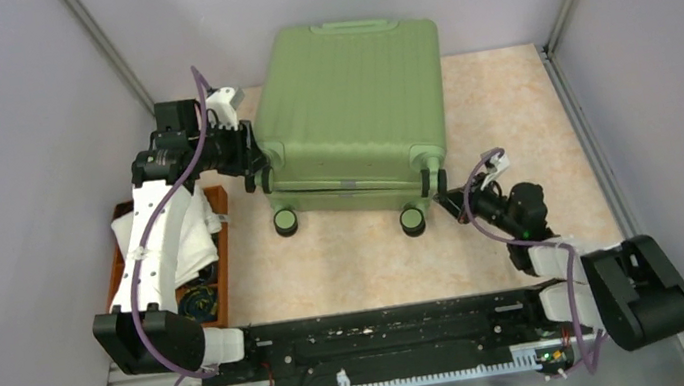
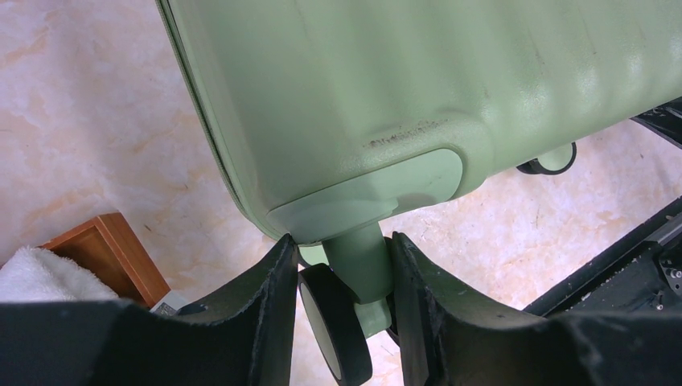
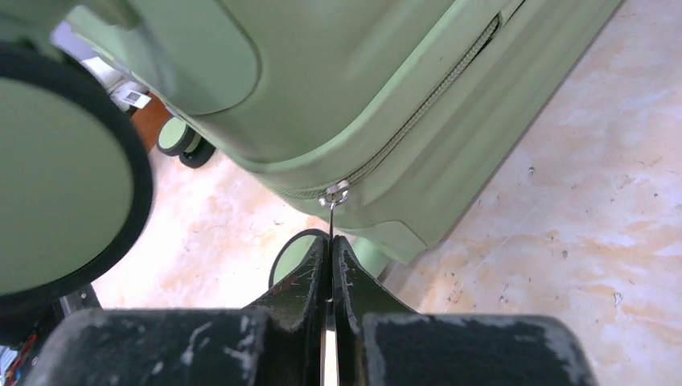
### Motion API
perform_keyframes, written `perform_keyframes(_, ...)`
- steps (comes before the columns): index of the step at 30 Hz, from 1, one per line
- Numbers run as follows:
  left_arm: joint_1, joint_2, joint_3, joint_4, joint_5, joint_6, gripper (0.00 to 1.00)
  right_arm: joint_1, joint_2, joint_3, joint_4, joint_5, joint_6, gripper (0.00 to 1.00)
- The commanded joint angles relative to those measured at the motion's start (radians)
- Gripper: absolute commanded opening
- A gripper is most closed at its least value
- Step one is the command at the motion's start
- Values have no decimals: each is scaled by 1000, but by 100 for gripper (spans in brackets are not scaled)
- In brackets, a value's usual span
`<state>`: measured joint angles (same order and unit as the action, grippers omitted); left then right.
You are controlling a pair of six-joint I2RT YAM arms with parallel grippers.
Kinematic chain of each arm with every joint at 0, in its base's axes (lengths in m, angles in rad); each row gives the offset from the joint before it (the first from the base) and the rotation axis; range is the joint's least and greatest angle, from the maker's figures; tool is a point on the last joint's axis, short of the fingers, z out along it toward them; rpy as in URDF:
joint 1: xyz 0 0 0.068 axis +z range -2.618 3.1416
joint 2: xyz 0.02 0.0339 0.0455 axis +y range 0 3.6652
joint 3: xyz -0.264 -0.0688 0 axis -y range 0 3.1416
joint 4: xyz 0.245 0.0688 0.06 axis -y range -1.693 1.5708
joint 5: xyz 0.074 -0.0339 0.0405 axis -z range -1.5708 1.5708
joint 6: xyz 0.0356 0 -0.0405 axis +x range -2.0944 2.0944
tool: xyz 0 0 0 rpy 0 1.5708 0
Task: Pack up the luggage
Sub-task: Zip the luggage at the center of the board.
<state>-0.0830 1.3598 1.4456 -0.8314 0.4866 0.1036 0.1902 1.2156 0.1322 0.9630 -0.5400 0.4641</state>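
The light-green luggage [image 1: 355,100] lies flat on the table with its shells together and its black wheels toward me. My left gripper [image 1: 256,165] is at its near left corner. In the left wrist view that gripper [image 2: 338,241] is shut around a caster: one finger presses the black wheel [image 2: 334,322], the other the green stem [image 2: 363,261]. My right gripper [image 1: 446,194] is at the near right corner. There it [image 3: 330,240] is shut on the thin metal zipper pull [image 3: 330,219], which hangs from the slider [image 3: 334,194] on the zip [image 3: 418,112].
A wooden tray [image 1: 222,240] on the left holds a white towel [image 1: 191,236] and dark coiled items [image 1: 201,299]. Grey walls close in both sides. The black arm rail [image 1: 377,329] runs along the near edge. Other wheels [image 1: 286,222] [image 1: 413,221] rest on the beige tabletop.
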Motion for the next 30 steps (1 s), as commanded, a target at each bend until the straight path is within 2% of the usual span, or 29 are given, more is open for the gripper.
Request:
perform_keyframes(1, -40, -34, 37, 135, 188, 10, 0, 59, -151, -34, -47, 113, -2, 0)
perform_keyframes(6, -40, -37, 37, 139, 199, -2, 0, 201, -304, -59, -214, 314, -34, 0)
perform_keyframes(14, -40, -43, 12, 150, 256, -47, 0, 327, -370, -66, -278, 457, -52, 0)
perform_keyframes(22, -40, -87, -20, 216, 33, -5, 0, 478, -340, -65, -196, 580, -29, 0)
perform_keyframes(25, -40, -100, -32, 235, 43, -5, 0, 506, -333, -65, -166, 578, 0, 0)
perform_keyframes(30, -40, -102, -47, 242, 157, -35, 0, 563, -274, -47, -97, 595, 29, 0)
